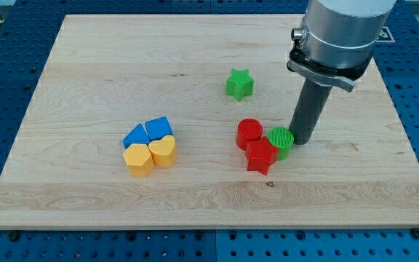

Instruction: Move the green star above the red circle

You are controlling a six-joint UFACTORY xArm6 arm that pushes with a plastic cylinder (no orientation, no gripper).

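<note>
- Green star (239,84): matte plastic, toward the wooden table's (86,80) top edge, apart from the red circle (249,133).
- My tip (302,140): smooth dark rod without fingers, touching the ribbed green cylinder (281,141).

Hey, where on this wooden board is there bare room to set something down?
Free: the view's top left, above the blue and yellow blocks; the bottom strip of the wooden board; the middle gap between those blocks and the red cylinder. Crowded: red cylinder, red star, green cylinder and my tip; green star just above.
</note>
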